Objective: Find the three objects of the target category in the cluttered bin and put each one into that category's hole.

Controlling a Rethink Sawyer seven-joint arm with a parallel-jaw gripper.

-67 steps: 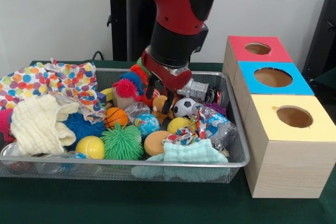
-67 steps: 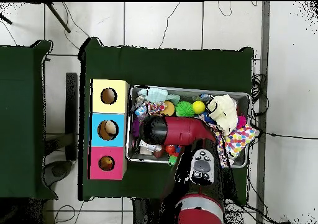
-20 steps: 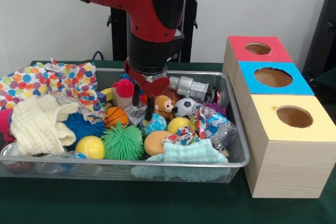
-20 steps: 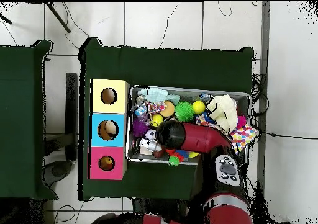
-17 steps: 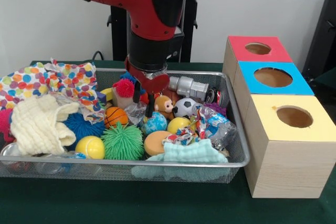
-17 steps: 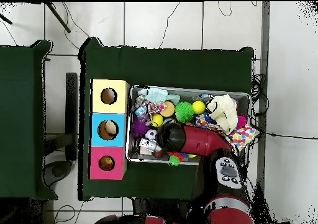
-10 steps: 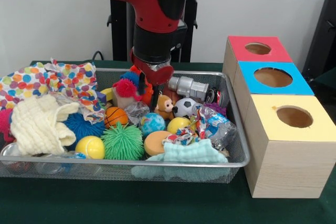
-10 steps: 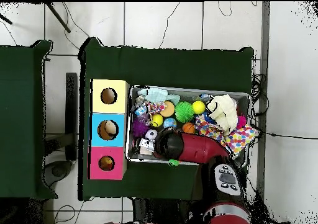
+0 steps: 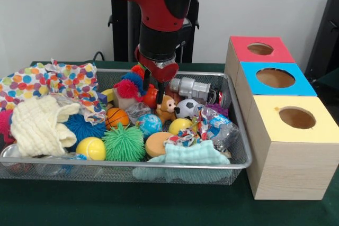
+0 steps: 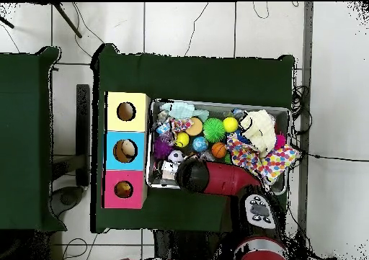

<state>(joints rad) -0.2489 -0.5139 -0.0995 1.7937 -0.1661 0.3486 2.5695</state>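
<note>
Since a second ago the arm (image 9: 159, 9) has shifted toward the bin's (image 9: 239, 152) far rim and sunk slightly. It hangs upright, its gripper (image 9: 152, 89) empty with fingers parted fully above the monkey (image 9: 168, 108). Balls fill the bin beside the three-holed box (image 9: 288, 130).

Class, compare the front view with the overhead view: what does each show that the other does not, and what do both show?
Only the front view shows the gripper with fingers apart above the toy monkey. Only the overhead view shows something lying inside the blue box's hole and the tiled floor. Both show the wire bin, the green spiky ball and the three boxes.
</note>
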